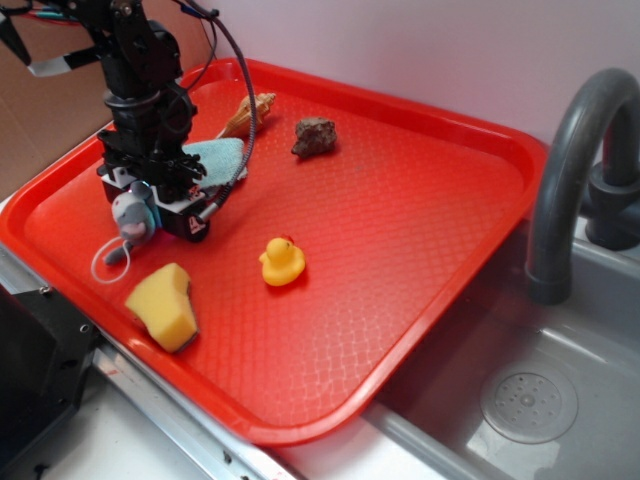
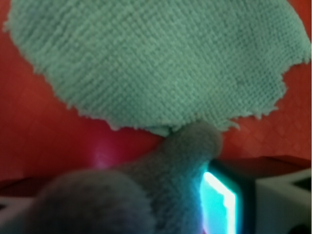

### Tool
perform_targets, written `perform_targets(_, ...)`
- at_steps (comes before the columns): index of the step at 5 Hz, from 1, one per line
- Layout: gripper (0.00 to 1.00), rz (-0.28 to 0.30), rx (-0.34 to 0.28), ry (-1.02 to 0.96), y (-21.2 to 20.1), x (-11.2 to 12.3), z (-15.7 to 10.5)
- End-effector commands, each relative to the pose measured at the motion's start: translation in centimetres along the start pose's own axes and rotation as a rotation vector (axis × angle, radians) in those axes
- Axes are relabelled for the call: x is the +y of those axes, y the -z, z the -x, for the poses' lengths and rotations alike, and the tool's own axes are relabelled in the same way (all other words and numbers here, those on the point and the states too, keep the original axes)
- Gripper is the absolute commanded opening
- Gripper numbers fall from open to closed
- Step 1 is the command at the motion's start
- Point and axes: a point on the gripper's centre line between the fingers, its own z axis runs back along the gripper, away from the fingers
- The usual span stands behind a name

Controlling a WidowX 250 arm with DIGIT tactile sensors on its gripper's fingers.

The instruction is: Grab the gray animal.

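Tool [image 1: 140,205] clamped on gray animal [image 1: 131,215]; its fuzzy body [image 2: 146,190] against a teal cloth [image 2: 151,58] only in wrist view.

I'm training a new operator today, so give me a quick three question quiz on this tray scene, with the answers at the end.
1. True or false: the gray plush mouse lies right at the gripper, near the tray's left side.
2. Multiple choice: what lies closest to the mouse on the red tray? A) the yellow rubber duck B) the yellow sponge C) the gray-brown rock
3. Fill in: in the wrist view, the gray plush fills the foreground, and behind it lies a light ____ cloth.

Key: 1 true; 2 B; 3 green.
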Motion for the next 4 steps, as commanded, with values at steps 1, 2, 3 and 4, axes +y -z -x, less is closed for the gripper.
perform_targets(1,0.00,0.114,-0.118,-0.068,-6.0,1.2,-1.0)
perform_targets(2,0.00,0.138,-0.195,-0.052,-10.4,1.0,-1.5)
perform_targets(3,0.00,0.200,-0.204,0.041,-13.3,0.4,-2.0)
perform_targets(4,0.00,0.218,-0.290,0.127,-18.0,-0.5,0.3)
